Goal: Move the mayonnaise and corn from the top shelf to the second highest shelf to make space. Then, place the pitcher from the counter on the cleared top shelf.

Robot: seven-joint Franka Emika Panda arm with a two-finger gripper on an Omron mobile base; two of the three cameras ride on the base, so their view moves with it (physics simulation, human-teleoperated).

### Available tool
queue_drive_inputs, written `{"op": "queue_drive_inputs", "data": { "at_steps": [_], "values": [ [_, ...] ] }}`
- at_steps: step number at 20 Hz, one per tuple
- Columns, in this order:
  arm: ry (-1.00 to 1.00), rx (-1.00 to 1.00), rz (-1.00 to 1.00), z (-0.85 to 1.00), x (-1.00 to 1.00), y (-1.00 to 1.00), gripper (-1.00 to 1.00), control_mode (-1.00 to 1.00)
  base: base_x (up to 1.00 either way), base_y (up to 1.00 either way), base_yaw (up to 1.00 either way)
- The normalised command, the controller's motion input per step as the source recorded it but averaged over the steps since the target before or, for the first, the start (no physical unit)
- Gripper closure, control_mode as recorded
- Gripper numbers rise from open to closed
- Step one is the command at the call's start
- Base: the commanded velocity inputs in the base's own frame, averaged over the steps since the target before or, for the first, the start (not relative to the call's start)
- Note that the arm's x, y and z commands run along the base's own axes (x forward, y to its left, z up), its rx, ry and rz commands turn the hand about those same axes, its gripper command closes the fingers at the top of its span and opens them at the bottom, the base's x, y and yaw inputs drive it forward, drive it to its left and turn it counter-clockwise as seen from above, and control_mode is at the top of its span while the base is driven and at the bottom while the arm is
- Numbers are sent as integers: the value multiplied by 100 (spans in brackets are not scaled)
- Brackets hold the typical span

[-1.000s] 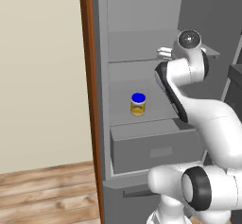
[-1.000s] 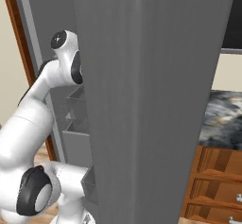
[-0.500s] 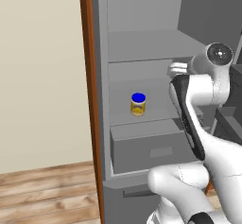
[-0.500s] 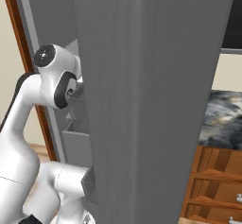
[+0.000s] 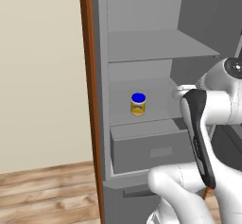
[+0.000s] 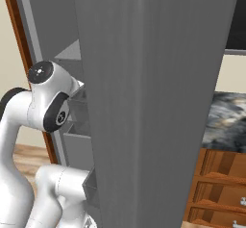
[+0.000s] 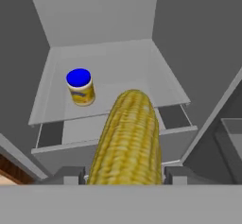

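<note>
Blocking most of the right base view, the open fridge door (image 6: 153, 102) in plain grey, hiding the shelves behind it and all but a sliver of the counter (image 6: 226, 116) at the right edge, dark marbled stone over brown wooden drawers (image 6: 216, 188). Rising in front of the fridge interior in the left base view, the white arm (image 5: 203, 124), covering the right ends of the lower boards and the hand itself. Standing bare higher up, the top shelf (image 5: 160, 46), a thin grey board with a slim front edge. Below it, the second highest shelf (image 5: 142, 88), flat grey, above a separate drawer that has a wide front (image 5: 151, 147) with a rectangular handle recess. Sitting upright on that shelf toward its left front part, the mayonnaise (image 5: 138, 104), blue lid over yellow label; seen again from the hand camera at the shelf's left side (image 7: 80, 87), apart from the hand and beyond it. Held lengthwise in the gripper (image 7: 124, 176), the corn (image 7: 126, 138), its far tip reaching out over the drawer and the shelf's front edge, its near end cut off by the bottom of the hand view. Pressed against the cob on both sides, apparently, the dark fingertips (image 7: 71, 175), only their tops showing.
</note>
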Motion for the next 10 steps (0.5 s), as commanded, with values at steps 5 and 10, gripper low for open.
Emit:
{"op": "queue_drive_inputs", "data": {
  "at_steps": [5,10],
  "values": [
    [5,-4,0,-50,16,2,100,-100,0,0,0],
    [0,-1,0,-20,44,0,100,-100,0,0,0]
  ]
}}
